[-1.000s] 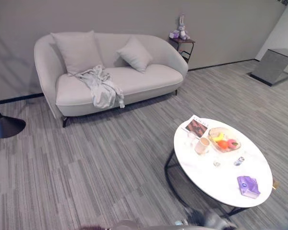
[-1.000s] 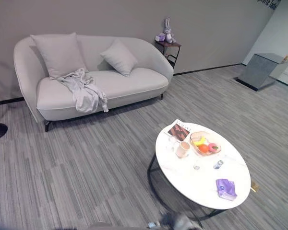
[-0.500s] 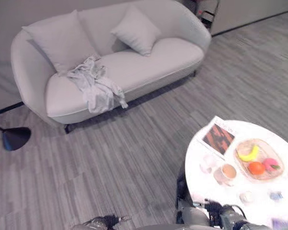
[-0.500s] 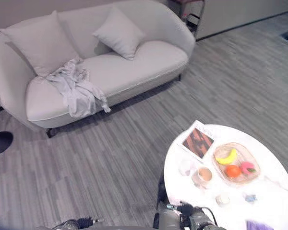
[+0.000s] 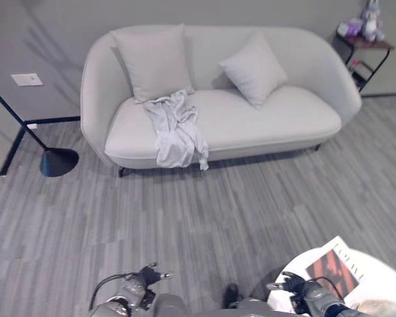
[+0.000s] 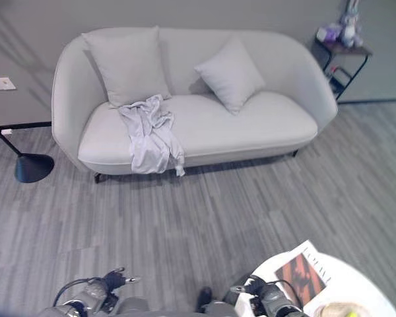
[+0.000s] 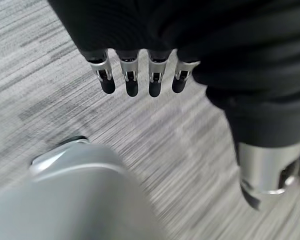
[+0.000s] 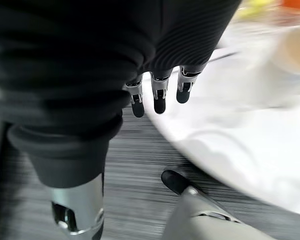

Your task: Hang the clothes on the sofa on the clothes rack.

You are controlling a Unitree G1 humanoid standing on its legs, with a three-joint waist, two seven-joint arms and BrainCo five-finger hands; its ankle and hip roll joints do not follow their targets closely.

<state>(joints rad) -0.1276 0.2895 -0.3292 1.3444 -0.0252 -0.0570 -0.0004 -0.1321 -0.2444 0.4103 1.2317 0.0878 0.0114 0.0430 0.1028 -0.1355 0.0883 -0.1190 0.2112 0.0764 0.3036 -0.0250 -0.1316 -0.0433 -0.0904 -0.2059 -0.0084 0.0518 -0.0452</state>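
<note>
A crumpled light grey garment (image 5: 177,129) lies on the seat of a pale sofa (image 5: 277,122), left of centre, with its hem hanging over the front edge. A black slanted pole ends in a cone-shaped base (image 5: 58,161) on the floor left of the sofa. My left hand (image 5: 147,275) hangs low at the near edge, far from the sofa. Its fingers (image 7: 130,82) are straight and hold nothing. My right hand (image 5: 293,284) is also low, beside the white table, and its fingers (image 8: 160,100) are straight and empty.
Two cushions (image 5: 155,59) (image 5: 254,66) lean on the sofa back. A round white table (image 5: 389,290) with a magazine (image 5: 333,269) is close at the lower right. A small dark side table (image 5: 364,45) with a plush toy stands right of the sofa. Grey striped carpet lies between.
The camera has swung: the sofa now sits centred and the white table has slid into the lower right corner. The garment lies as before. Both hands stay low.
</note>
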